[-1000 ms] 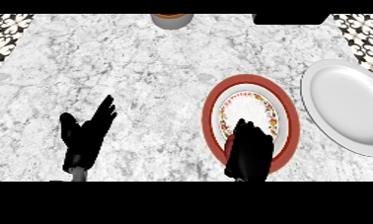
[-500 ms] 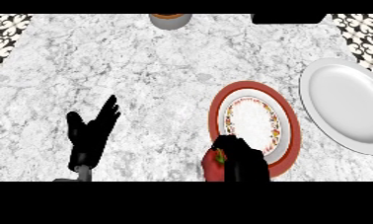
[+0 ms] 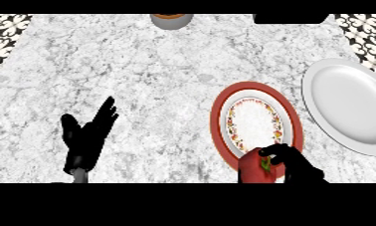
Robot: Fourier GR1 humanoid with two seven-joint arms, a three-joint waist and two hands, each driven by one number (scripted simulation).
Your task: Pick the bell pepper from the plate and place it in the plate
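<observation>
Mottled stone counter (image 3: 147, 70), R hand (image 3: 300, 166) round red pepper (image 3: 253, 169)

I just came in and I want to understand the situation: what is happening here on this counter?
The robot's right hand is curled round a red bell pepper at the near edge of the red-rimmed plate. I cannot tell whether the pepper is lifted off that plate. The white plate, where it should probably go, lies just to the right. The left hand rests open at the left, fingers up, touching nothing.
</observation>
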